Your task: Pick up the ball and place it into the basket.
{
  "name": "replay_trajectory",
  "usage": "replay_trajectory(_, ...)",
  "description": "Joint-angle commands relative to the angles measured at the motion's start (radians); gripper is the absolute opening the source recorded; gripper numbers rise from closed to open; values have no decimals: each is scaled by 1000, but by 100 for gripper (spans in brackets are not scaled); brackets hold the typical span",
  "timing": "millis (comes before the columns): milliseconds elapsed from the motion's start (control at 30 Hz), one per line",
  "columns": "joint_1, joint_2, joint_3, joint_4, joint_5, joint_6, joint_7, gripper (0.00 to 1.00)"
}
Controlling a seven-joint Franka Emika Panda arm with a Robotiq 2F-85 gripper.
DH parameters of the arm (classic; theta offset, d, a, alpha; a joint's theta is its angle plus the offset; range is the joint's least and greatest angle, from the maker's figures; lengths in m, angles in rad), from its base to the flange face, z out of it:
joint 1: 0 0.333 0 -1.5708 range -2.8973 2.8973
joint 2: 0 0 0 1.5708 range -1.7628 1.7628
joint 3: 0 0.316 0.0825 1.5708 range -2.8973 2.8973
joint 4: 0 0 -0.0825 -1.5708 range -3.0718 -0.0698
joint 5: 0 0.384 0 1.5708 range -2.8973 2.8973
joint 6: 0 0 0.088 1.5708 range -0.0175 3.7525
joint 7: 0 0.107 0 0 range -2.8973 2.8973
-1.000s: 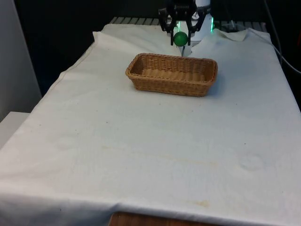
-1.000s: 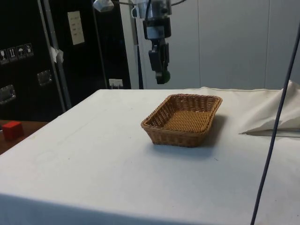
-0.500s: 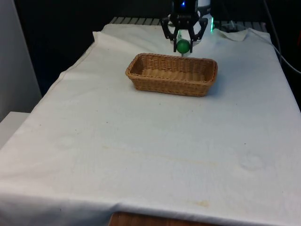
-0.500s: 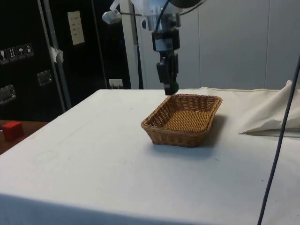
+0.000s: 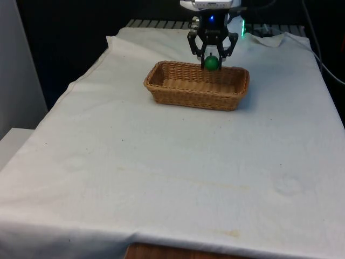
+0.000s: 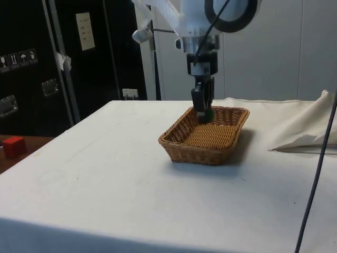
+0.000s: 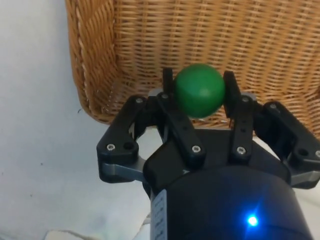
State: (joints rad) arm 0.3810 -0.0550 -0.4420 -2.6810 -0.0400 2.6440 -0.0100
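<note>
The green ball point(image 7: 199, 90) sits clamped between the two fingers of the claw point(image 5: 212, 55), hanging over the far end of the wicker basket point(image 5: 197, 84), about level with its rim (not yet resting on the weave). This looks like the placing step; next comes a short descent and letting go. No brand or readable writing shows on ball or basket.

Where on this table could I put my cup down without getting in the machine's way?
Nearly all the white cloth is bare: the whole stretch between the wicker basket and the table's near edge, plus strips on either side of the basket. The busy spot is the basket itself, where the gripper hangs over it holding the green ball. Bunched cloth lies behind the basket.
</note>
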Motion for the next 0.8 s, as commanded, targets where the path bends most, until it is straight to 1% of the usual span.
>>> replay_trajectory(0, 4, 10, 2, -13, 19, 35, -3, 1)
replay_trajectory(33, 4, 14, 2, -17, 23, 45, -3, 1)
replay_trajectory(67, 0, 10, 0, -11, 4, 24, 1, 1)
replay_trajectory(100, 6, 30, 4, -22, 36, 67, -7, 1)
replay_trajectory(200, 6, 55, 9, -26, 55, 96, -11, 1)
replay_trajectory(233, 5, 72, 14, -27, 69, 115, -14, 1)
replay_trajectory(267, 5, 72, 14, -27, 69, 115, -14, 1)
replay_trajectory(300, 3, 91, 20, -28, 84, 134, -17, 1)
replay_trajectory(367, 2, 108, 25, -27, 97, 151, -19, 1)
replay_trajectory(400, 2, 118, 17, -19, 68, 141, -3, 1)
replay_trajectory(433, 2, 116, 27, -27, 103, 159, -20, 1)
replay_trajectory(633, -1, 158, 40, -26, 122, 198, -19, 1)
replay_trajectory(667, 2, 167, 29, -19, 96, 188, -4, 1)
replay_trajectory(700, -1, 163, 41, -25, 122, 201, -17, 1)
replay_trajectory(767, 0, 171, 41, -24, 120, 207, -12, 1)
